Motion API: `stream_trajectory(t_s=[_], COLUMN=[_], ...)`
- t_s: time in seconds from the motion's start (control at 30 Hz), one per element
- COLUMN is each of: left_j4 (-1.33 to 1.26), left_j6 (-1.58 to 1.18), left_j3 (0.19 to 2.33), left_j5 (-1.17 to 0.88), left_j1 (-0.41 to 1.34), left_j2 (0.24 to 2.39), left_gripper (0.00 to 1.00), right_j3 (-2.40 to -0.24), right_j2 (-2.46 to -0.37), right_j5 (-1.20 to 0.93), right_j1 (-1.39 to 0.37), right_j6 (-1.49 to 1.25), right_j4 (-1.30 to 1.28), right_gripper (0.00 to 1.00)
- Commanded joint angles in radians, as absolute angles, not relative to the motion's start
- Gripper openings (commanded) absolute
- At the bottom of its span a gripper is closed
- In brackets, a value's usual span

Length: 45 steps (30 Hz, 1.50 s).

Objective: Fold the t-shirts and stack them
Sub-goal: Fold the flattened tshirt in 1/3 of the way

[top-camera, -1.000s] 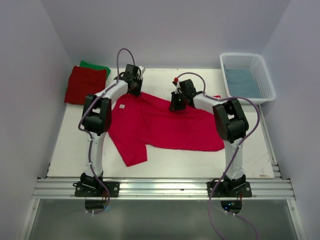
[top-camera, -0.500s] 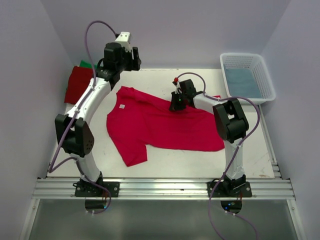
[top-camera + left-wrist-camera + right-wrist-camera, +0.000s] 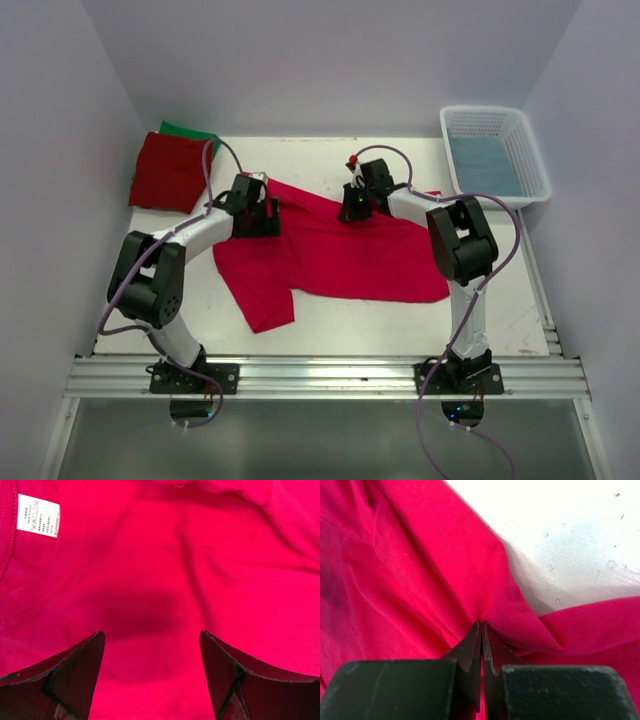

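A bright crimson-pink t-shirt (image 3: 335,255) lies spread across the middle of the table, one sleeve pointing toward the near edge. My left gripper (image 3: 260,215) hovers low over its collar end, jaws open with only flat cloth between the fingers (image 3: 75,675). The white neck label (image 3: 38,515) shows at the upper left of the left wrist view. My right gripper (image 3: 352,208) is shut on a pinched fold of the same shirt (image 3: 420,570) at its far edge, with the cloth bunched at the tips (image 3: 481,627). A folded darker red t-shirt (image 3: 168,170) rests on a green one (image 3: 192,131) at the back left.
A white latticed basket (image 3: 480,109) stands at the back right with a blue cloth (image 3: 483,163) inside. Bare white table (image 3: 570,535) shows just beyond the pinched edge. Walls close in the left, right and back sides.
My left gripper let go at the shirt's far left corner, rose, opened, and came down nearer over the collar area. The right gripper kept its pinch in place.
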<state>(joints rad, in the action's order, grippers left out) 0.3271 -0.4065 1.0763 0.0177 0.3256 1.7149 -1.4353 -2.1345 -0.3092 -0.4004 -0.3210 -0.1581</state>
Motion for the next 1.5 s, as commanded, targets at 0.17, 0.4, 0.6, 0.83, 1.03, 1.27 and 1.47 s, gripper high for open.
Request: stream_trajectory(t_s=[0.17, 0.4, 0.6, 0.83, 1.03, 1.27, 1.47], left_j4=[0.040, -0.071, -0.149, -0.227, -0.261, -0.287, -0.342], left_j6=[-0.488, -0.462, -0.460, -0.451, -0.426, -0.408, -0.394], left_j3=[1.000, 1.022, 1.031, 1.017, 1.034, 1.066, 1.068], left_j5=[0.055, 0.081, 0.069, 0.084, 0.097, 0.091, 0.086], left_j1=[0.348, 0.348, 0.348, 0.347, 0.347, 0.338, 0.328], left_j2=[1.618, 1.736, 1.793, 1.799, 1.819, 1.861, 1.884], left_gripper=[0.81, 0.81, 0.79, 0.78, 0.78, 0.77, 0.75], right_j3=[-1.377, -1.381, -1.381, -1.378, -1.374, -1.374, -1.371], right_j2=[-2.187, -2.189, -2.181, -2.183, -2.183, -2.180, -2.178], right_j5=[-0.235, -0.235, -0.232, -0.232, -0.232, -0.232, -0.230], right_j1=[-0.393, -0.393, -0.391, -0.390, -0.390, -0.387, -0.384], right_j6=[-0.285, -0.282, -0.276, -0.275, -0.272, -0.268, -0.264], right_j4=[-0.244, -0.252, -0.258, -0.258, -0.259, -0.264, -0.267], right_gripper=[0.00, 0.00, 0.00, 0.00, 0.00, 0.00, 0.00])
